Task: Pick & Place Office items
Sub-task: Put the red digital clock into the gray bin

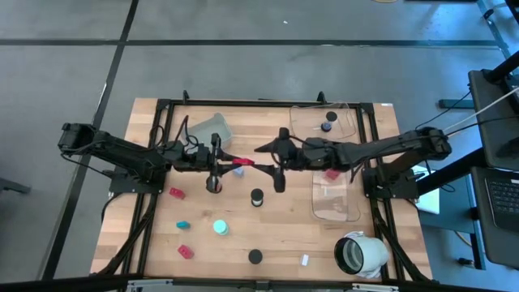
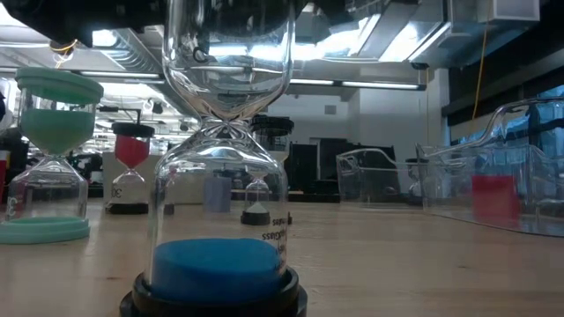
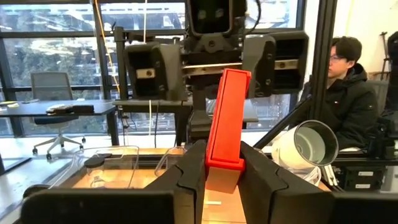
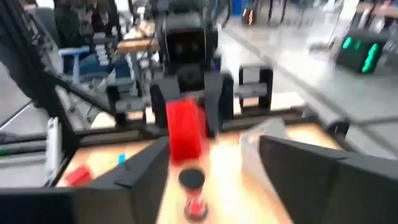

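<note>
Handover step, frame centre above worktop point(image 1: 268, 243): left tool point(image 1: 228, 161) clamps red block point(image 1: 239, 161); right tool point(image 1: 265, 165) spread wide, facing it. Next: left carries block toward grey bin.

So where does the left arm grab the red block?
It grabs the red block at its near end. The left gripper pinches the near end, so only the far half sticks out bare, pointing toward the right gripper. That gripper is open and faces the block.
</note>
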`<action>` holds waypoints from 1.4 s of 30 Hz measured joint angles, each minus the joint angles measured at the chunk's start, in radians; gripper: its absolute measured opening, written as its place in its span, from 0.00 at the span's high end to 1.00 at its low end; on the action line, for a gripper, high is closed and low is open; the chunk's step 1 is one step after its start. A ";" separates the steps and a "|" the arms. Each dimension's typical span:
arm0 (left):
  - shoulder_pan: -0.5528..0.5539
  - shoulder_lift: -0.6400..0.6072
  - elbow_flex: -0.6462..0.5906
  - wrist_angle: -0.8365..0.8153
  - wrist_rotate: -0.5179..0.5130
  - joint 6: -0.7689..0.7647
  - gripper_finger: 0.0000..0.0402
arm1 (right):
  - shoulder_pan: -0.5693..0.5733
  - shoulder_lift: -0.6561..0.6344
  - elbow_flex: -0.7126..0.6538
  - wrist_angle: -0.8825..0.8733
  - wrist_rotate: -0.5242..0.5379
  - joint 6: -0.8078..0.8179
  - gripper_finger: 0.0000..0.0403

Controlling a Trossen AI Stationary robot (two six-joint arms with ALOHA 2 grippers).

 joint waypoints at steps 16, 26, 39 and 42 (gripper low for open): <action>0.264 0.000 0.000 -0.300 -0.477 -0.065 0.84 | 0.015 -0.177 0.000 -0.404 0.040 0.152 0.20; 0.518 0.000 0.000 -0.694 -0.280 -0.349 0.84 | 0.015 -0.173 0.000 -0.465 0.056 0.133 0.24; 0.618 0.000 0.000 -1.007 -0.072 -0.359 0.84 | 0.015 -0.173 0.000 -0.465 0.056 0.124 0.25; 0.626 0.000 0.000 -1.027 -0.075 -0.359 0.84 | 0.015 -0.173 0.000 -0.464 0.056 0.122 0.25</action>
